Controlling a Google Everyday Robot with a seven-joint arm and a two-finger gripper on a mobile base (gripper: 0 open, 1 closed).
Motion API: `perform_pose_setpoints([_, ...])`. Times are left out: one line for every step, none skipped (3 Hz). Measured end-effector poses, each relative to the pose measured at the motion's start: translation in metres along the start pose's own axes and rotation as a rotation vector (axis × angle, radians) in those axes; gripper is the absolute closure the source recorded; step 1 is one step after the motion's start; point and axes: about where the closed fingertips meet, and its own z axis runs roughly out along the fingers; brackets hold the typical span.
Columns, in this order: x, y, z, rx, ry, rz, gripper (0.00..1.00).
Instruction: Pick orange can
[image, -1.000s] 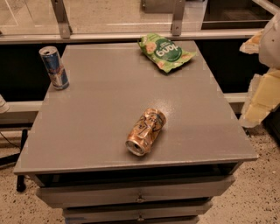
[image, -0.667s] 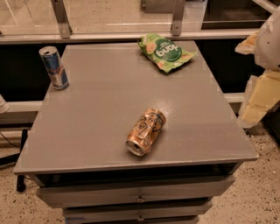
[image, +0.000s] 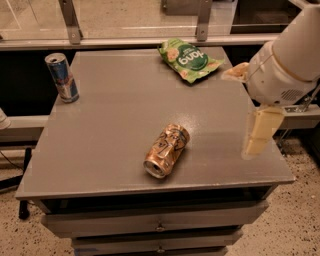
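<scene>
Gripper (image: 259, 131) is seen low over the right edge of the table (image: 115, 110), hung under the white arm (image: 287, 60). It is fully open, and nothing is seen held in it.

Change against a second ago: the arm has been swung inward. Then only a small part was seen at the right border; now the upper right corner is filled and the table edge is overhung. Nothing else has been shifted.

Orange can (image: 166, 150) is laid on its side near the front middle of the table, silver top turned front-left, well apart from the gripper and to its left. Blue can (image: 62, 77) is stood upright at the back left corner. Bag (image: 189, 60) is laid at the back right, near the arm.

Judged: the approach is only begun and no grasp is made yet. A reach left and down is called for. Rolling may be expected if the can is nudged.
</scene>
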Motion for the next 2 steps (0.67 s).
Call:
perform_pose_setpoints([-0.026,0.0,0.034,-0.047,-0.087,-0.195,0.0])
perform_pose_setpoints([-0.047,0.002,0.056,-0.073,-0.153,-0.331,0.0])
